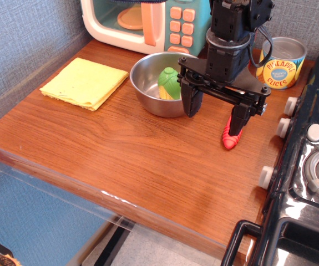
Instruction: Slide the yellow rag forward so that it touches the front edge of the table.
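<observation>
The yellow rag (85, 82) lay flat at the back left of the table (148, 160), a pale-yellow folded cloth, roughly square, turned so its corners pointed like a diamond. Its layered folded edge showed along the near right side. It sat close to the left wall, well back from the front edge, with a wide stretch of bare wood between. The table itself was a reddish-brown wood-grain countertop, its rounded front edge glossy and catching the light, running diagonally from the left down toward the lower right.
</observation>
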Robot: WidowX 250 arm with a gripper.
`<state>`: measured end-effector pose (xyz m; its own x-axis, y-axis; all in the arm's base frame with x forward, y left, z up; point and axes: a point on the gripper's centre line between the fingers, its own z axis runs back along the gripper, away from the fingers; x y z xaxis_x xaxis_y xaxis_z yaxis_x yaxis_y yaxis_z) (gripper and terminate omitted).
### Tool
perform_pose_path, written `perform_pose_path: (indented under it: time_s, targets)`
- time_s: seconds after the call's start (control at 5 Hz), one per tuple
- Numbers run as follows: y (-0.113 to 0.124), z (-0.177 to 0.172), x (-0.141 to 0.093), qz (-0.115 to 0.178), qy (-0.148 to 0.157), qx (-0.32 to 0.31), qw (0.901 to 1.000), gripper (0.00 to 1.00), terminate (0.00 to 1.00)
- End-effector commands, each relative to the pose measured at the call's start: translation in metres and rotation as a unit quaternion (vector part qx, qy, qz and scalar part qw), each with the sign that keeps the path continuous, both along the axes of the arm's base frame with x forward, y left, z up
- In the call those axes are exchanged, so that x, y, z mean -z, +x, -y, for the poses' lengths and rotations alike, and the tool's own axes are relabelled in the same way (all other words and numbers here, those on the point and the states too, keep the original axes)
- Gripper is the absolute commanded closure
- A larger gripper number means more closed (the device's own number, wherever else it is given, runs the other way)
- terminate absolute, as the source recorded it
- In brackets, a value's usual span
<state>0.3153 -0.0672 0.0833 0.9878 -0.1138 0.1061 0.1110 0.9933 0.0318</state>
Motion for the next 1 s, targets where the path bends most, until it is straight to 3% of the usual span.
perform_pose_path:
  time_s: [0.0,0.4,0.6,0.8]
  targets:
    - [0.0,0.0,0.0,0.0,0.0,0.0,1.0,0.0,0.0]
    - [0.011,-0.01,-0.008,-0.006,-0.015,0.006,0.9998,0.0,0.0]
    - [0.026,-0.04,-0.034,0.025,-0.022,-0.003,0.9994,0.0,0.0]
    - [0.037,-0.092,-0.057,0.056,-0.027,-0.051,0.9968,0.0,0.0]
